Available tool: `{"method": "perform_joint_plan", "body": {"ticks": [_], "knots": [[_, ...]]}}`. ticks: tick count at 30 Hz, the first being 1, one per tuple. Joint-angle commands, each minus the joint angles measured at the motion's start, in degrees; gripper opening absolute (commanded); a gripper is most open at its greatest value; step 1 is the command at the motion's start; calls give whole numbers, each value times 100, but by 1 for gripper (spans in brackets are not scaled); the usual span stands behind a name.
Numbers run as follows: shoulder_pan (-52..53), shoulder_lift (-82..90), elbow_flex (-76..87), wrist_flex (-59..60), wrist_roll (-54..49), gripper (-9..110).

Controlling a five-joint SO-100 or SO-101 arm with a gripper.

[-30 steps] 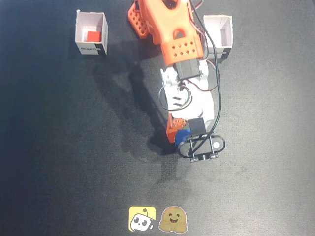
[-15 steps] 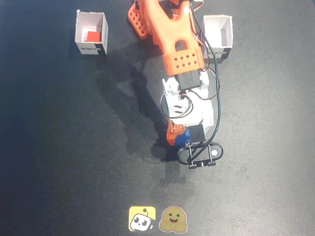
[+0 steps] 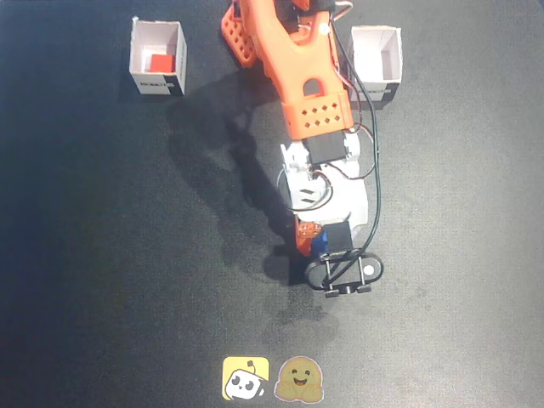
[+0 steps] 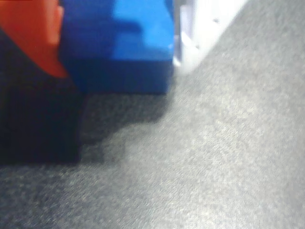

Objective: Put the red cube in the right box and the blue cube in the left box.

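In the fixed view my gripper (image 3: pixel 319 246) hangs below the middle of the black mat, shut on the blue cube (image 3: pixel 322 245). The orange finger (image 3: pixel 304 231) presses the cube's left side. The wrist view shows the blue cube (image 4: pixel 119 43) up close, squeezed between the orange finger (image 4: pixel 33 33) and the white finger (image 4: pixel 205 28), with its shadow on the mat beneath; I cannot tell whether it touches the mat. The red cube (image 3: pixel 159 62) lies inside the white box (image 3: pixel 157 83) at the upper left. Another white box (image 3: pixel 380 49) at the upper right shows no cube inside.
The orange arm (image 3: pixel 293 68) reaches down from the top centre, and its cable passes close to the upper right box. Two stickers, a yellow one (image 3: pixel 246 378) and a brown one (image 3: pixel 299 379), lie flat near the mat's bottom edge.
The gripper, still shut on the blue cube, has shifted a little toward the bottom of the fixed view. The boxes and the red cube have not moved.
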Motion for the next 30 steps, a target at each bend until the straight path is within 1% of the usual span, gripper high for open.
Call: {"method": "perform_joint_plan", "body": {"ticks": [1, 6, 20, 30], "knots": [[62, 35, 62, -149, 0, 9], [105, 114, 35, -70, -9, 9], [325, 2013, -141, 1696, -79, 9], [290, 2909, 97, 2426, -26, 9]]}}
